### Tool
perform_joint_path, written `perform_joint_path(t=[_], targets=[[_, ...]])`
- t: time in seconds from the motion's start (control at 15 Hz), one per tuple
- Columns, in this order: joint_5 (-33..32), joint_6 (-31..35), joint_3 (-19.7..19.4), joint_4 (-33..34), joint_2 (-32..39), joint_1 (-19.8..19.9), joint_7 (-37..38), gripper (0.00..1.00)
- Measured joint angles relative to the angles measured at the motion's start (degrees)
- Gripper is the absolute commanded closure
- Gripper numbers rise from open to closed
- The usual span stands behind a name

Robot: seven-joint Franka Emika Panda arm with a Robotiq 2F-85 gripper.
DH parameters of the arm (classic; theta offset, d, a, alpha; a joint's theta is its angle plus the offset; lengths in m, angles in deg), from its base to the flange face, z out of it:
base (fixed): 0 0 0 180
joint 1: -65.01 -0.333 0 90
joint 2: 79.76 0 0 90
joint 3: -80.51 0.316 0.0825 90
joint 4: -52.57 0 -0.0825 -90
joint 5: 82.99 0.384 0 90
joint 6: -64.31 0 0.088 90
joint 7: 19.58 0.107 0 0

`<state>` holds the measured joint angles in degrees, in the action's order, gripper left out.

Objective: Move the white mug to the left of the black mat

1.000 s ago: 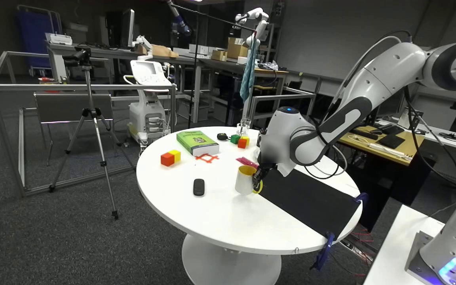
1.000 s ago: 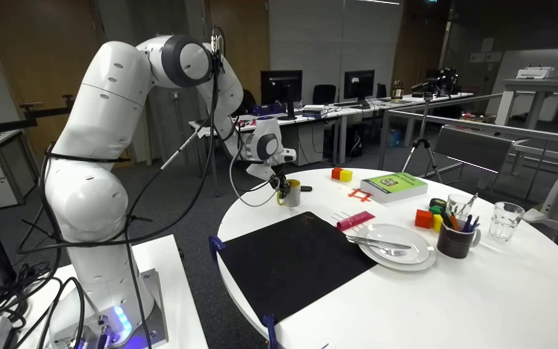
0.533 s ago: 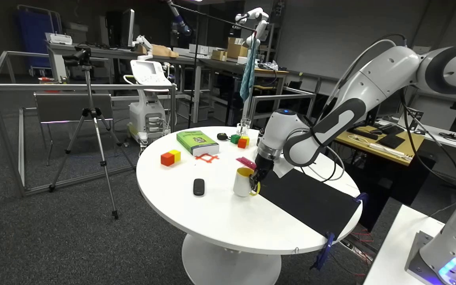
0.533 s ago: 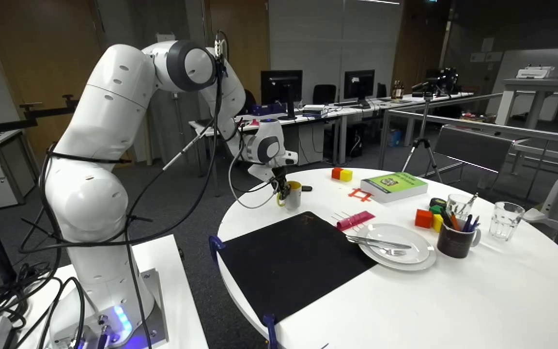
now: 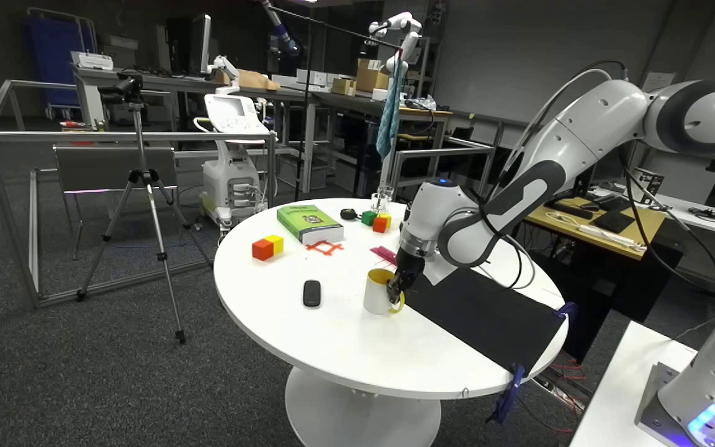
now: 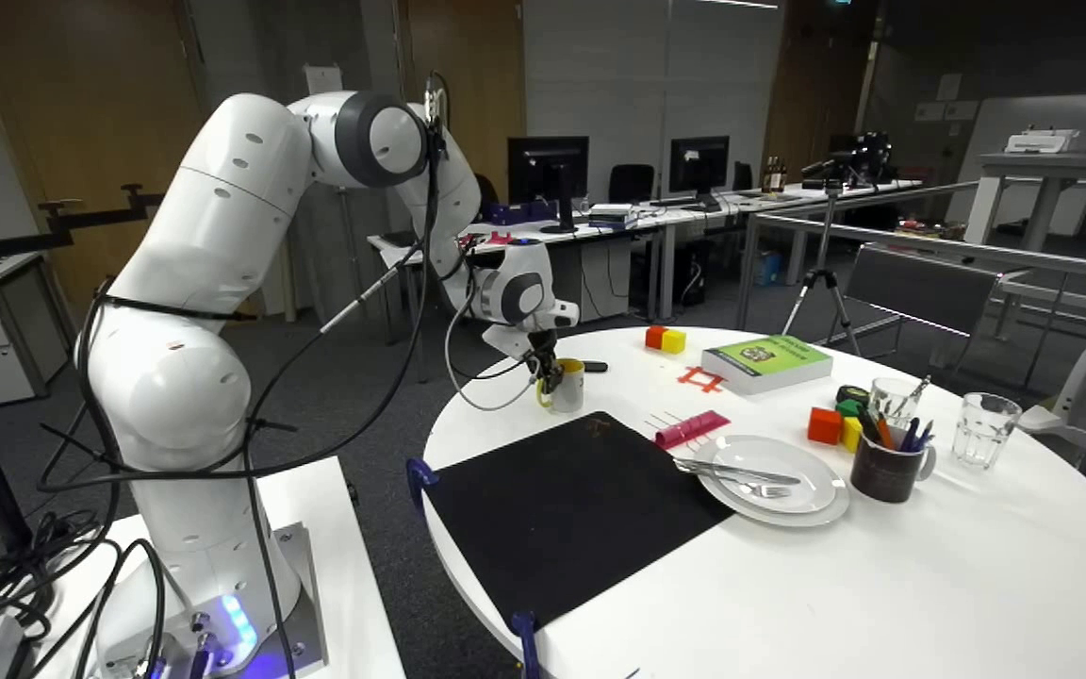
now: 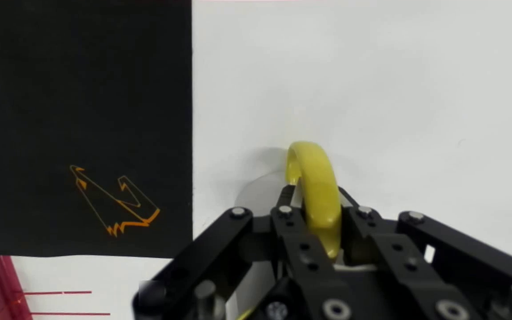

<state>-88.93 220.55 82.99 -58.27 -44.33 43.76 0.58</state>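
Note:
The white mug (image 5: 375, 295) has a yellow inside and a yellow handle. It is upright at or just above the white table, beside a corner of the black mat (image 5: 481, 316); I cannot tell if its base touches. It also shows in an exterior view (image 6: 570, 389), beyond the far edge of the mat (image 6: 571, 509). My gripper (image 5: 396, 292) is shut on the handle. In the wrist view the gripper (image 7: 316, 198) has the yellow handle (image 7: 320, 191) between its fingers, right of the mat (image 7: 82, 89). The mug's body is mostly hidden there.
A black phone-like object (image 5: 312, 293) lies near the mug. A pink piece (image 6: 691, 429) lies by the mat's corner. Plates with cutlery (image 6: 821, 514), a dark mug with pens (image 6: 885, 474), colored cubes (image 5: 263, 249) and a green book (image 5: 323, 236) stand farther off. Blue clamps (image 6: 420, 474) hold the mat.
The gripper and the mug have moved together a short way, slightly down and left in both exterior views. The grip on the handle looks unchanged.

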Motion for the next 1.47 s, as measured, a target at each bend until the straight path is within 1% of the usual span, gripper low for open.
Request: perform_joint_path(t=[0.07,0.2,0.4,0.53,0.67,0.93,1.2,1.47], targets=[[0.00,0.00,-0.09,0.20,0.00,-0.29,0.02,0.48],[0.00,0.00,-0.14,0.63,-0.02,-0.64,0.07,0.35],[0.00,-0.22,-0.16,1.14,-0.23,-0.79,0.07,0.12],[-0.09,-1.18,-0.81,1.36,-0.79,-1.23,0.34,0.00],[-0.22,-3.65,-1.81,1.39,-2.21,-1.83,1.02,0.00],[-0.17,-11.34,-2.35,1.71,-6.38,-1.61,1.55,0.00],[0.07,-18.66,-1.95,2.98,-9.74,-0.02,1.55,0.00],[0.78,-22.08,-0.88,3.04,-12.89,2.61,1.14,0.00]])
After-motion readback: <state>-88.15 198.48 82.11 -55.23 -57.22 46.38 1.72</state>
